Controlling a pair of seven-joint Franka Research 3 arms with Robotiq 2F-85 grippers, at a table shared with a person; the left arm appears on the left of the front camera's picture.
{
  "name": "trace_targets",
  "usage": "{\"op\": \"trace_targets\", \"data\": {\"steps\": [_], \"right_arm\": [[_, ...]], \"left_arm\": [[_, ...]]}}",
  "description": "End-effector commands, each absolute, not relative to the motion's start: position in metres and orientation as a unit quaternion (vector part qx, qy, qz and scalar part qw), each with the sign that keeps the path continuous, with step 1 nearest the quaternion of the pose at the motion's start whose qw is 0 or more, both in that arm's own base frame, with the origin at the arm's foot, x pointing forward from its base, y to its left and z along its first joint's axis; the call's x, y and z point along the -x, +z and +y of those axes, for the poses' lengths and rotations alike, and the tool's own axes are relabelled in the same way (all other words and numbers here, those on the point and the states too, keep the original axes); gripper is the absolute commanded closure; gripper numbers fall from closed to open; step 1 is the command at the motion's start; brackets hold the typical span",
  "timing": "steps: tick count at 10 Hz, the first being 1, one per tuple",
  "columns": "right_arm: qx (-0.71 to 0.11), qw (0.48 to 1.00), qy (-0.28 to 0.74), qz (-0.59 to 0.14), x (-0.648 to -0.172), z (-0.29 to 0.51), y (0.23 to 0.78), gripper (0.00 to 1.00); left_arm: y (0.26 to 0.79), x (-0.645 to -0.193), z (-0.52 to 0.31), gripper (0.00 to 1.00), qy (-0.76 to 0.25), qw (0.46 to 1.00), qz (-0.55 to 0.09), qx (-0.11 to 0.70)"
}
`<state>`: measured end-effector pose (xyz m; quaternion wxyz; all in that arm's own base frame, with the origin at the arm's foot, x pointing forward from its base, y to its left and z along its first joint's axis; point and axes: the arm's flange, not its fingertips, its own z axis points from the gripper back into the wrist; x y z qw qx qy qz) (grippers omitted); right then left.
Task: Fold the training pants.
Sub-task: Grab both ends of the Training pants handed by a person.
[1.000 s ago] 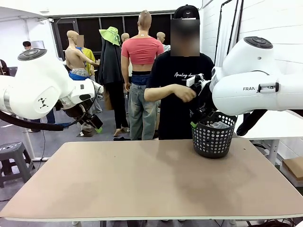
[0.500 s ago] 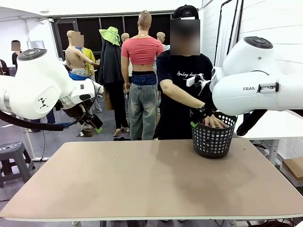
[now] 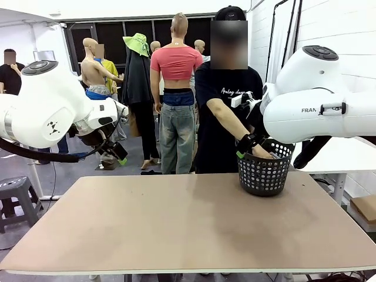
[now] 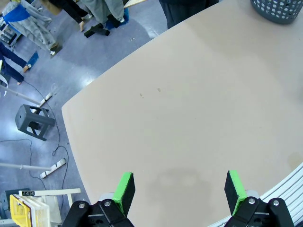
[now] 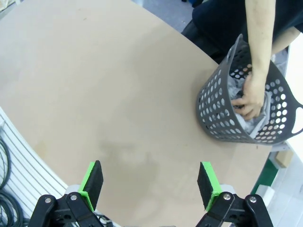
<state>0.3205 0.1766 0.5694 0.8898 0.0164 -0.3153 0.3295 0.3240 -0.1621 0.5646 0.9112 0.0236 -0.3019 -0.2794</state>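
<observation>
The training pants (image 5: 259,122) lie bunched as light grey cloth inside the black mesh basket (image 5: 218,109). A person's hand (image 5: 250,98) reaches down into the basket and grips the cloth. In the front view the basket (image 3: 264,174) stands at the table's far right, with the person's hand (image 3: 261,153) inside it. My right gripper (image 5: 151,186) hangs open above the table, short of the basket, with nothing between its fingers. My left gripper (image 4: 180,189) is also open and empty, high over the table's left part. From the front, the left gripper (image 3: 120,156) hovers beyond the far left edge.
The tan table (image 3: 176,223) stretches wide between the arms. The person (image 3: 226,100) stands at the far side behind the basket. A grey stool (image 4: 32,122) and cables sit on the floor off the table's left edge.
The person's hand came down from chest height into the basket and now holds the cloth there. Both arms have stayed still with open jaws.
</observation>
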Motion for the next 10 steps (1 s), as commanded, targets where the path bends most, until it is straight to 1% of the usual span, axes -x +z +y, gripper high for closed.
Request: {"op": "trace_targets", "data": {"steps": [1, 10], "right_arm": [[-0.019, 0.888, 0.331, -0.319, -0.3210, 0.1771, 0.5698, 0.00], [-0.019, 0.888, 0.331, -0.319, -0.3210, 0.1771, 0.5698, 0.00]], "left_arm": [[0.5640, -0.3243, -0.1616, 0.00, -0.279, 0.910, -0.307, -0.016], [0.5640, -0.3243, -0.1616, 0.00, -0.279, 0.910, -0.307, -0.016]]}}
